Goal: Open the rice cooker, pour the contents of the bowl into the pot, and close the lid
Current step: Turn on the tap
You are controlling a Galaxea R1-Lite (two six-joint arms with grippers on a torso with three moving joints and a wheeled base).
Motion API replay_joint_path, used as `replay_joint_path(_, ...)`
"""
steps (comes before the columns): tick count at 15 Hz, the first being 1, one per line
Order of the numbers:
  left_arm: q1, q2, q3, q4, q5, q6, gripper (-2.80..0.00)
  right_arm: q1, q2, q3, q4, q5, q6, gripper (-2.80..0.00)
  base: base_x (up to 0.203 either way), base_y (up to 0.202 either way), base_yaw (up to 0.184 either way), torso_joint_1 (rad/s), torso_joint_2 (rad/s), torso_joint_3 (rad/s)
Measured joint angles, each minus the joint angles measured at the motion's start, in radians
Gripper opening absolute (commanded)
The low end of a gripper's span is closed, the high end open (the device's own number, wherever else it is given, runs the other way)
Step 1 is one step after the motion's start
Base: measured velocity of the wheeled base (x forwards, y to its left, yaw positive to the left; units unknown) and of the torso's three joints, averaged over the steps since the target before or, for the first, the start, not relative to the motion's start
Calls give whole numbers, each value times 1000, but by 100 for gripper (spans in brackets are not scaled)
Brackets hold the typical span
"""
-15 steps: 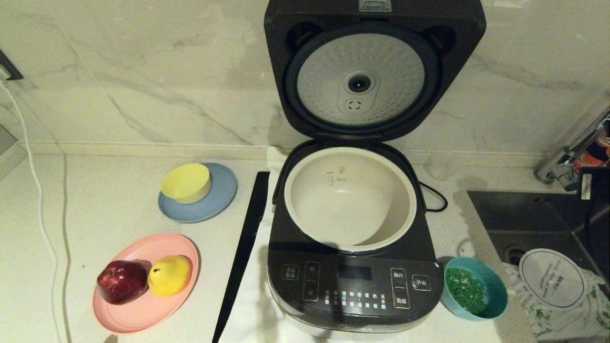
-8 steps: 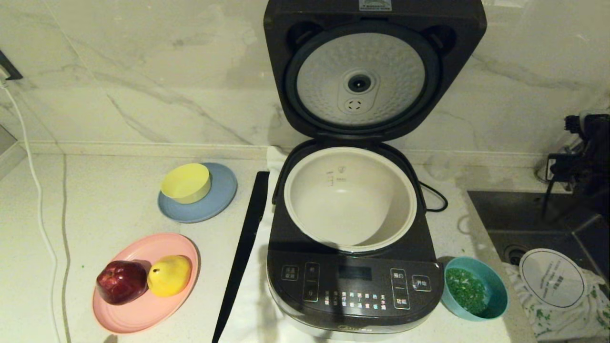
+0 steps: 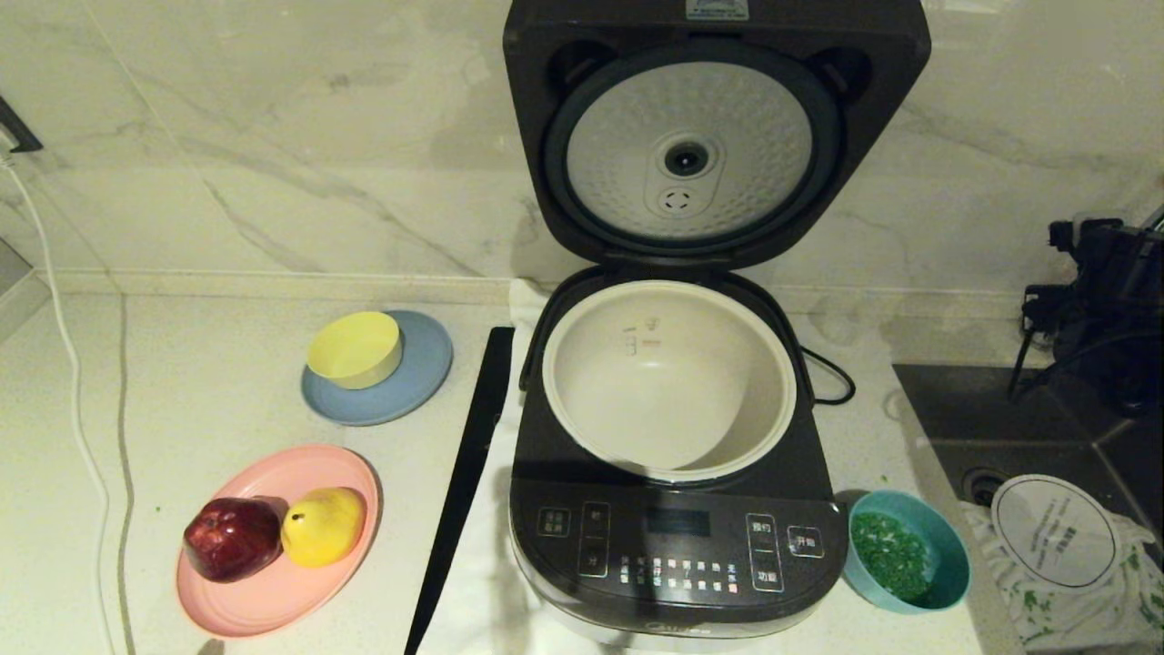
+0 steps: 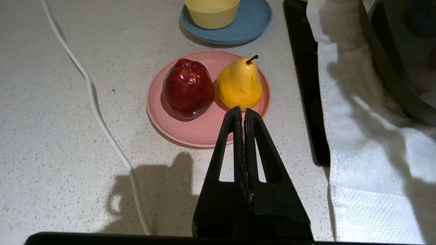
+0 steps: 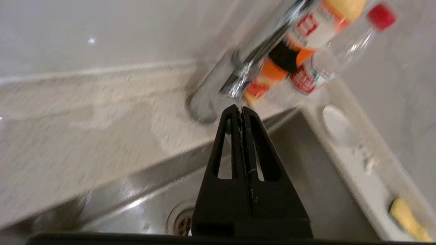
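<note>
Hanging over the sink (image 3: 1000,409) at the far right, the right tool (image 5: 241,109) has its fingers pressed together, holding nothing. Left tool (image 4: 243,109) is likewise closed and empty, low above the table (image 3: 200,364) near the pink plate (image 4: 204,131).

Rice cooker (image 3: 673,546) sits centre on a white towel (image 4: 361,143), lid (image 3: 714,136) raised upright, dimpled silver disc facing forward. White pot (image 3: 668,377) exposed, nothing in it.

Teal bowl (image 3: 950,555) rests just beside the cooker's front right corner, holding the chopped green contents (image 3: 889,553). Pink plate carries an apple (image 4: 188,87) and a pear (image 4: 239,84).
</note>
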Motion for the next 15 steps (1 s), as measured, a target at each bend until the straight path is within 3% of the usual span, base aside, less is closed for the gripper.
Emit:
replay_joint_path(4,0,0,0,0,0,0,-280,-16,84,-91,-51,0,-51,-280,0,0,0,0,0,0)
replay_joint_path(15,0,0,0,0,0,0,-280,-27,274,-387,30,-26,-57,-280,0,0,0,0,0,0)
